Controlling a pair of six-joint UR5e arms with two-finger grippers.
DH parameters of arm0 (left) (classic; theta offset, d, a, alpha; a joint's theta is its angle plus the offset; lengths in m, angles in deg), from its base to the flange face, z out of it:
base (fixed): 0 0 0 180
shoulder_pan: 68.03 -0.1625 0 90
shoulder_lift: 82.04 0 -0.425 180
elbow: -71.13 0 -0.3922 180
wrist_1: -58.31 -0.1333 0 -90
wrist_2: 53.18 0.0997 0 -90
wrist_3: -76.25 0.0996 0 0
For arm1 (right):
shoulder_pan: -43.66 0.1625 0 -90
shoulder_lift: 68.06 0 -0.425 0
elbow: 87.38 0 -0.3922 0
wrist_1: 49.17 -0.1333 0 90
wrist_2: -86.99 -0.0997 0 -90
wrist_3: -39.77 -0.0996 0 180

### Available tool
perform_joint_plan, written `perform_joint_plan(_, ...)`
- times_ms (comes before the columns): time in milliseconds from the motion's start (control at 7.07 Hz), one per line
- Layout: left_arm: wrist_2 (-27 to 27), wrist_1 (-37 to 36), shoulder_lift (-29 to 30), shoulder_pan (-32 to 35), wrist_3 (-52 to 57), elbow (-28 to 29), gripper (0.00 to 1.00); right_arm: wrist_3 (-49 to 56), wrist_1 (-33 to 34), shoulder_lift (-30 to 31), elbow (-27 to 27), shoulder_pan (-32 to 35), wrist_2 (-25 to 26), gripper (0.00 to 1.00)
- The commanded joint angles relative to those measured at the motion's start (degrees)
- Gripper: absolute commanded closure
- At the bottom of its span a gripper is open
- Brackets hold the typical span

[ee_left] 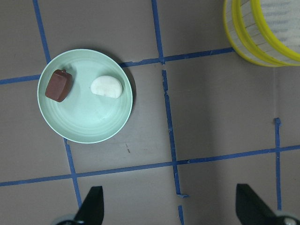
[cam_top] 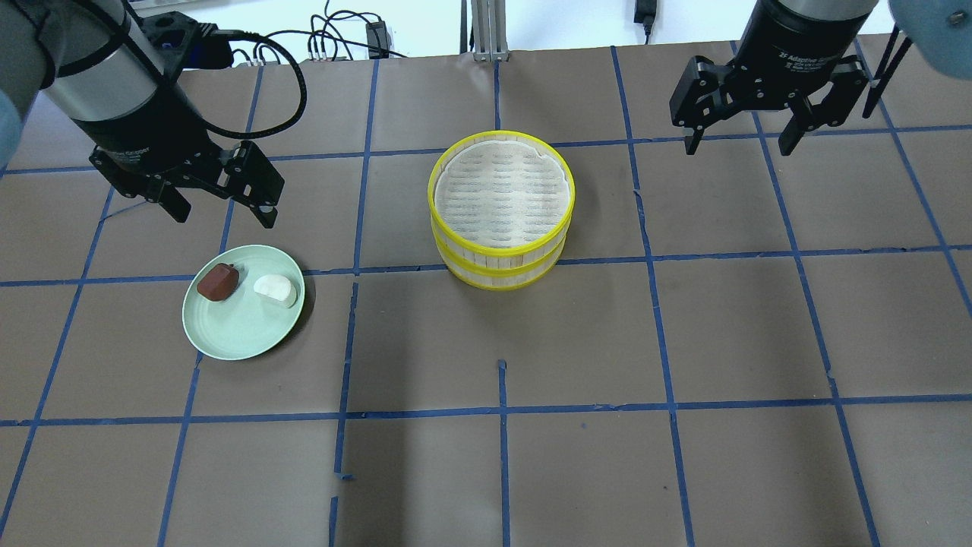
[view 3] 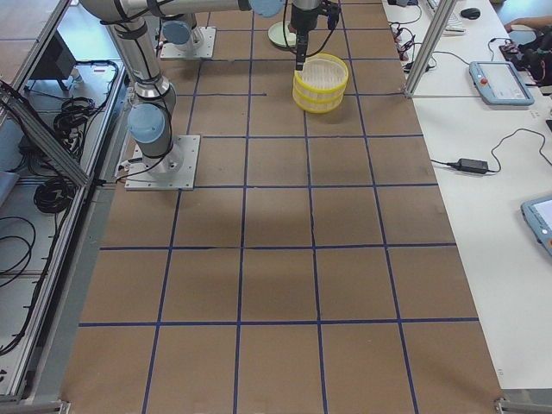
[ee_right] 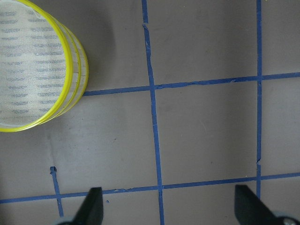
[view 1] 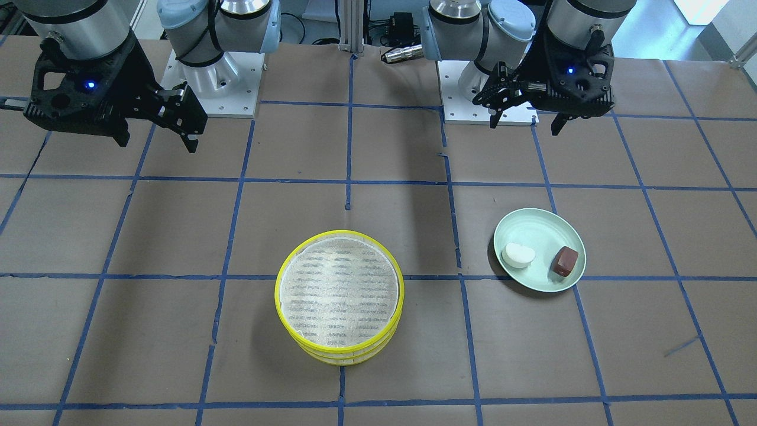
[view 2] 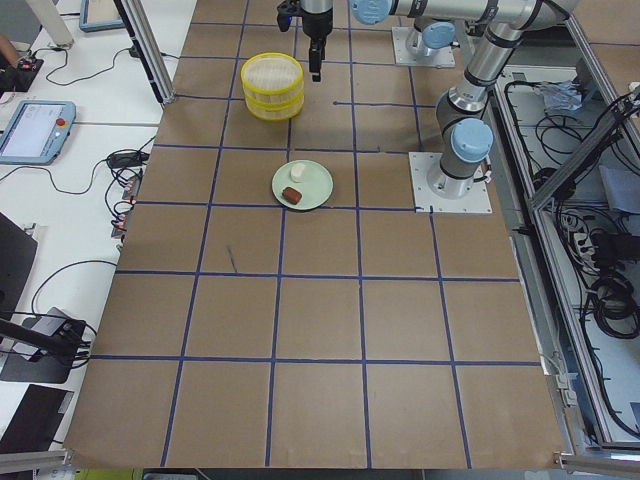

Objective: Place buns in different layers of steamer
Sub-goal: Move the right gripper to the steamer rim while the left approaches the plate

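The steamer (cam_top: pixel 500 205) is a stack of two yellow-rimmed layers with whitish mesh, at the table's middle; it also shows in the front view (view 1: pixel 339 296). Its top layer (cam_top: pixel 500 188) holds nothing. The white bun (cam_top: pixel 274 289) and the dark reddish-brown bun (cam_top: pixel 218 282) lie on a pale green plate (cam_top: pixel 239 330); they also show in the left wrist view, white (ee_left: pixel 107 87) and brown (ee_left: pixel 58 86). My left gripper (cam_top: pixel 222 205) is open, above the table just behind the plate. My right gripper (cam_top: pixel 740 140) is open, high and right of the steamer.
The table is brown paper with a blue tape grid. Arm bases (view 1: pixel 216 77) stand on white plates at the robot's side. Tablets and cables (view 2: pixel 35 130) lie on side benches beyond the table's edge.
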Motion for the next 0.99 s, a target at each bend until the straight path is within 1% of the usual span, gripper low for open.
perform_joint_plan(0,0.0,-0.1,0.0,0.0,0.0,0.0,0.0,-0.4,-0.2,-0.1,-0.4,0.0,0.2,0.0)
perform_joint_plan(283,0.1,0.1,0.0,0.0,0.3,-0.1,0.0,-0.4,1.7,-1.0,-0.4,0.1,-0.4,0.0)
perform_joint_plan(424,0.3,0.3,-0.1,-0.3,0.3,-0.1,0.0,-1.8,4.7,-4.2,0.2,0.8,-1.8,0.0)
perform_joint_plan(566,0.4,0.5,0.2,-0.8,0.3,-1.1,0.0,-2.6,8.9,-8.0,-0.1,5.1,-1.2,0.0)
perform_joint_plan(707,0.1,-2.0,1.1,-3.1,0.1,-4.2,0.0,-7.6,17.1,-14.1,-0.1,8.8,-1.4,0.0)
perform_joint_plan(848,0.1,-5.8,1.2,-5.8,2.0,-6.9,0.0,-9.5,24.4,-19.3,-0.3,10.2,-1.9,0.0)
